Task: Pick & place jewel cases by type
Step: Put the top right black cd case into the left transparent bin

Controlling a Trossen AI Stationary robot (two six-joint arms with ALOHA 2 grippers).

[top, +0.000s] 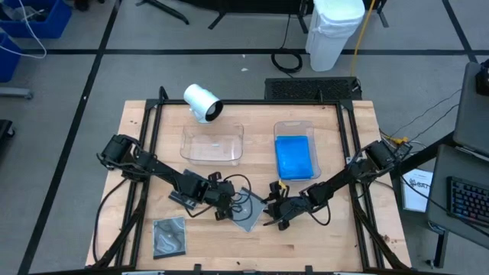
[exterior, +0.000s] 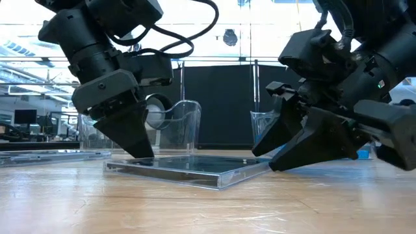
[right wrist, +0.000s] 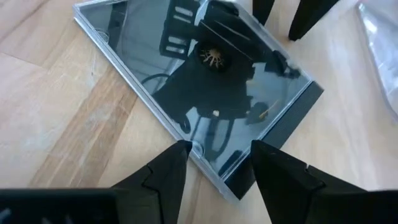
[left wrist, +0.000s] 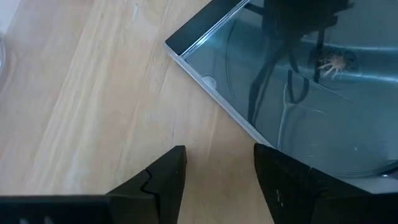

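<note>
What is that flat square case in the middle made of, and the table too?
The jewel case looks like clear, glossy hard plastic: it mirrors the arms, and a shiny disc shows inside. The table looks like pale wood with a smooth finish, since grain lines run along it.

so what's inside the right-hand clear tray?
The clear rectangular plastic tray on the right holds a bright blue square jewel case, lying flat. Whether more blue cases are stacked beneath it is covered from above, so the count cannot be told.
</note>
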